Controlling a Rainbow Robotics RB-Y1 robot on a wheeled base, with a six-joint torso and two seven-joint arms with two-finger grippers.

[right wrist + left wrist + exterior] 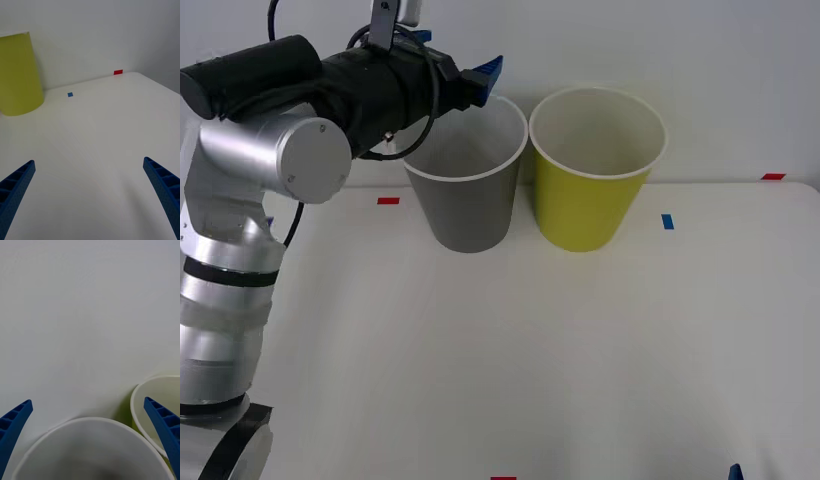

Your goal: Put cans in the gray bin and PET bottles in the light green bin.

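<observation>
The gray bin (467,200) stands at the back of the table, with the light green bin (590,185) beside it on the right. My left gripper (485,82) hovers over the gray bin's back left rim, open and holding nothing. From the left wrist, the gray bin's white rim (93,423) lies just below my left gripper (88,438), and the light green bin's rim (138,397) is beside it. My right gripper (88,195) is open above bare table, with the light green bin (17,75) farther off. The can and PET bottles are out of view.
The white table (530,350) carries small red tape marks (388,201) and blue tape marks (667,221). A white wall rises right behind the bins. The table's right back corner (138,75) is rounded.
</observation>
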